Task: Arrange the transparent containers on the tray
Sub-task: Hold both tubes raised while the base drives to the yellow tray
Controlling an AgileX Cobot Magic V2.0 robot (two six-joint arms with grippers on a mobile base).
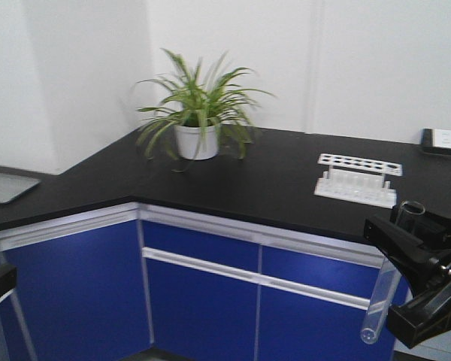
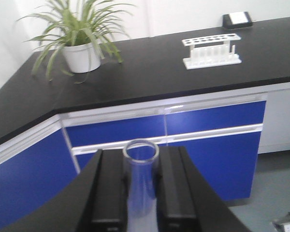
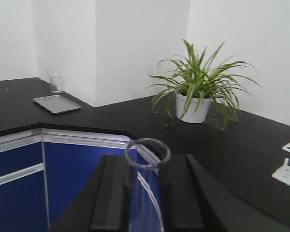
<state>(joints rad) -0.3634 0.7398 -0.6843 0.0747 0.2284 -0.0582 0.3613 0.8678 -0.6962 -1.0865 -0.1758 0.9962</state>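
Each gripper holds one transparent container, a clear glass test tube with a rimmed mouth. In the left wrist view my left gripper [image 2: 141, 154] is shut on a tube [image 2: 141, 193] whose open mouth pokes out past the black fingers. In the right wrist view my right gripper [image 3: 147, 162] is likewise shut on a tube [image 3: 146, 203]. The front view shows the right gripper [image 1: 417, 259] at the lower right, in front of the counter edge, with its tube [image 1: 387, 282] slanting down to the left. The tray is in view.
A black L-shaped counter [image 1: 270, 180] tops blue cabinets [image 1: 203, 301]. On it stand a potted plant [image 1: 199, 113], a white test tube rack [image 1: 358, 179] and a small dark device [image 1: 442, 140]. A grey metal tray [image 3: 56, 103] and a beaker [image 3: 56, 83] sit on the far left wing.
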